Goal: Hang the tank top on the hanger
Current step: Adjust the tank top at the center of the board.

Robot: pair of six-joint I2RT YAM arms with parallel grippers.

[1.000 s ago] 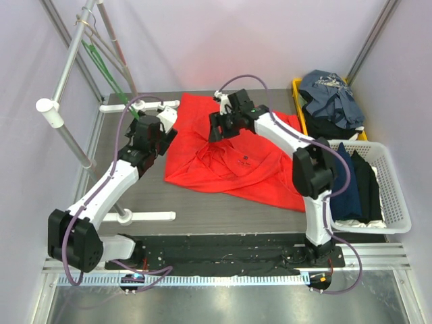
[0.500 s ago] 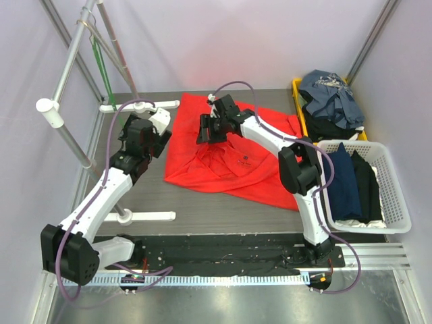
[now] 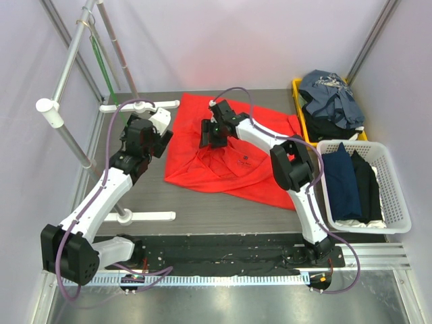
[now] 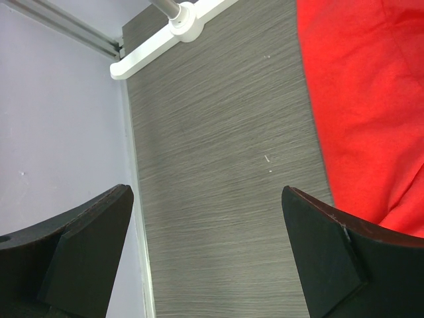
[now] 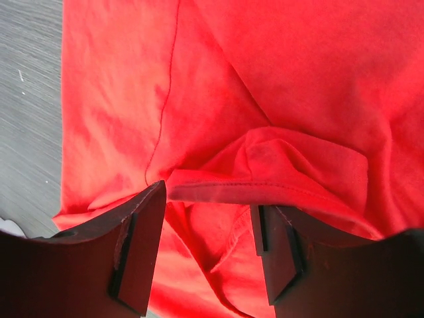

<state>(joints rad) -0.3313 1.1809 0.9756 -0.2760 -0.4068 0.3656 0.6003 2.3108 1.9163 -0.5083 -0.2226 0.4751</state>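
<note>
Presently, item one: tank top, red, lying rumpled on the tabletop at mid-scene, dark chest mark uppermost, no part lifted. Item two: hanger, green, hanging on the rack at the far left, well apart from the garment. A second ago it slanted out and down to the left pincer; it has since swung back to hang close along the rack's poles. Item three: left pincer, jaws at their widest and holding nothing, drawn back from the hanger to hover over bare tabletop just beside the garment's left edge. Item four: right pincer, shifted leftward across the cloth over the last second. Its jaws stand about half apart, astride a raised hemmed fold, and have narrowed a little without visibly pinching yet. Assessment: with the hanger out of hand, the work has probably turned to the garment, namely securing a hemmed edge. Threading onto the hanger has not begun.
</note>
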